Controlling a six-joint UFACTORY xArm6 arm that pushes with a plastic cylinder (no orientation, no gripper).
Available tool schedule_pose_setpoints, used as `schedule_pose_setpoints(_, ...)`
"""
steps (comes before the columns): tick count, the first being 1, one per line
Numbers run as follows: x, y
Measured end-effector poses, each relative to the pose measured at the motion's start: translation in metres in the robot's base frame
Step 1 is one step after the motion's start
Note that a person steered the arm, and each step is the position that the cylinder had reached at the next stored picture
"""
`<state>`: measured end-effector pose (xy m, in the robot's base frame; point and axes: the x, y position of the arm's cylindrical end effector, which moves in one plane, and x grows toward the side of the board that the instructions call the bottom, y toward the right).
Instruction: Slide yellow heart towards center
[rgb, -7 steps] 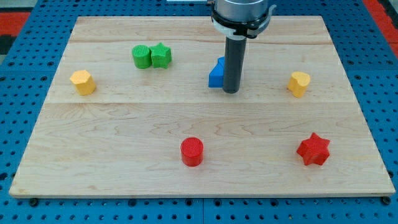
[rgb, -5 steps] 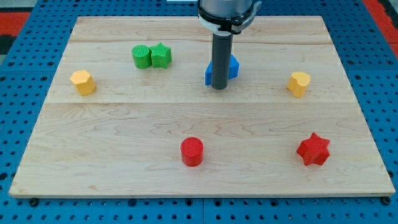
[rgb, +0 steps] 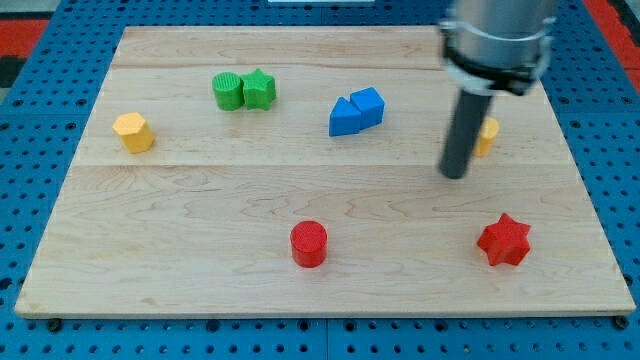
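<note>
Yellow heart (rgb: 487, 134) sits at the board's right, partly hidden behind the rod. My tip (rgb: 456, 174), holding nothing, lies just left and nearer, on the centre side; it must get round to the heart's right.

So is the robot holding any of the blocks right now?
No, nothing is held. My tip only pushes, and it sits just to the view's left of the yellow heart, partly hiding it.
</note>
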<state>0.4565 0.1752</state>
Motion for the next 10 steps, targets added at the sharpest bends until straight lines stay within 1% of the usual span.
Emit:
schedule_pose_setpoints(1, -0.026, 0.058)
schedule_pose_setpoints(2, -0.071, 0.072)
schedule_pose_setpoints(3, -0.078, -0.018)
schedule_pose_setpoints(4, -0.056, -0.008)
schedule_pose_setpoints(5, -0.062, 0.047)
schedule_pose_setpoints(6, -0.046, 0.063)
schedule_pose_setpoints(7, -0.014, 0.093)
schedule_pose_setpoints(8, -0.013, 0.058)
schedule_pose_setpoints(9, -0.040, 0.038)
schedule_pose_setpoints(10, -0.049, 0.021)
